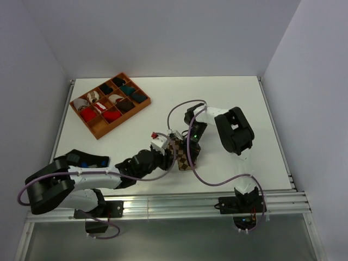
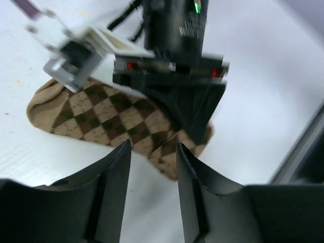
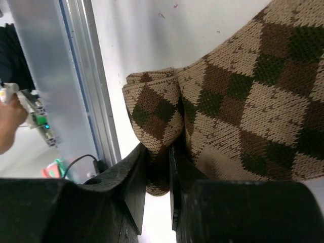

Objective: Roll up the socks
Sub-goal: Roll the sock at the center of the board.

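Note:
A tan-and-brown argyle sock lies on the white table, right by both grippers. My right gripper is shut on a folded edge of this sock, the fabric bunched between its fingers. In the left wrist view the sock spreads out beyond my left gripper. That gripper is open with only bare table between its fingers, and its tips are still above the table, short of the sock. The right gripper holds the sock at a slant. From overhead, the left gripper sits at the sock's left side and the right gripper at its right.
An orange compartment tray with several rolled socks stands at the back left. An aluminium rail runs along the table's near edge, close to the sock. Purple cables loop around both arms.

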